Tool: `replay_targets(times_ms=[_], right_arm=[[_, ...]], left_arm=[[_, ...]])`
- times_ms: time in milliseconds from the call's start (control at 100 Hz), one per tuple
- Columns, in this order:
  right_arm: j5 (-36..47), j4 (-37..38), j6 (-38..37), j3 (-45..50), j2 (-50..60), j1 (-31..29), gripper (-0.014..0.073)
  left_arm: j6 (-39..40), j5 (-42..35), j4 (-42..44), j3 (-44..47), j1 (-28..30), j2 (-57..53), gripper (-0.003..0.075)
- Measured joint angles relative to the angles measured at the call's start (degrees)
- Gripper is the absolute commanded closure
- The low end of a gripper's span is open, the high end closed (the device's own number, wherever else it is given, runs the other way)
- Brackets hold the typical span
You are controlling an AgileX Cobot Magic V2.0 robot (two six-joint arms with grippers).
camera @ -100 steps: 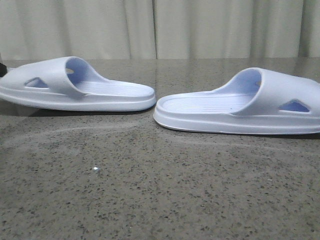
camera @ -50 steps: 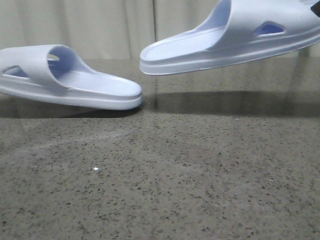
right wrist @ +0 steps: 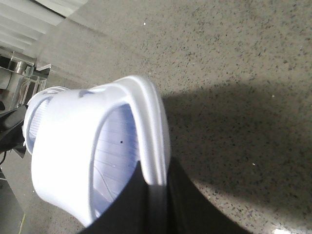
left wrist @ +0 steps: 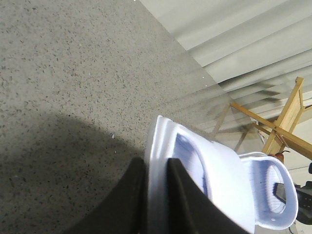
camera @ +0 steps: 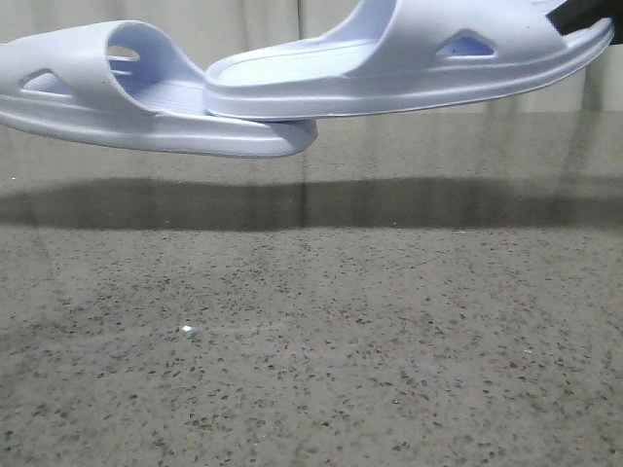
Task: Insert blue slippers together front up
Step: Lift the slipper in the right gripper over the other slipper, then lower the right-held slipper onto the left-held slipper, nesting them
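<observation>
At my left wrist, my left gripper (left wrist: 155,204) is clamped on the rim of the left slipper (left wrist: 214,180): one dark finger (left wrist: 124,204) lies against the outer side of the sole edge, the other (left wrist: 187,204) sits on the footbed side, and the pale rim fills the narrow gap between them. At my right wrist, my right gripper (right wrist: 155,204) is closed in like manner on the rim of the right slipper (right wrist: 83,151), the sole edge pinched between the two dark fingers, with the strap arching away beyond them.

Over the speckled stone table (camera: 311,370), seen from the front, both slippers hang clear of the surface and cast one long dark shadow (camera: 292,202) across it. The left slipper (camera: 117,97) extends in from the left edge, sole down and nearly level. The right slipper (camera: 409,63) reaches in from the right edge, slightly higher and tilted, its open end overlapping the open end of the left slipper from above. I cannot tell whether the two touch at the overlap. A dark part of my right arm shows at the far upper right, behind the right slipper.

Beyond the table hangs a pale pleated curtain (camera: 243,19).
</observation>
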State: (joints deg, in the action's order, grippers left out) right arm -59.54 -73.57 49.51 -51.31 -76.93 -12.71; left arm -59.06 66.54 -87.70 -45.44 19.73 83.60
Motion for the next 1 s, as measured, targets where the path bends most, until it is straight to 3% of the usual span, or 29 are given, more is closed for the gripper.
replay_targets(times_ms=[380, 880, 940, 1000], right_arm=[[5.14, -4.63, 4.44, -0.47, -7.38, 9.73, 0.07], [13.91, -6.65, 5.23, -8.6, -19.24, 20.62, 0.0699], [13.79, -6.65, 5.23, -9.14, -19.28, 20.62, 0.0672], [13.05, -6.65, 5.49, -9.52, -19.28, 20.31, 0.059]], left_arm=[[0.0, -0.65, -1.09, 0.0, -6.19, 0.0, 0.0705], [0.0, -10.6, -3.75, 0.0, -11.95, 2.06, 0.0705], [-0.04, -10.95, -3.79, 0.0, -11.95, 2.15, 0.0705], [-0.28, -10.95, -3.88, 0.0, -11.84, 2.15, 0.0705]])
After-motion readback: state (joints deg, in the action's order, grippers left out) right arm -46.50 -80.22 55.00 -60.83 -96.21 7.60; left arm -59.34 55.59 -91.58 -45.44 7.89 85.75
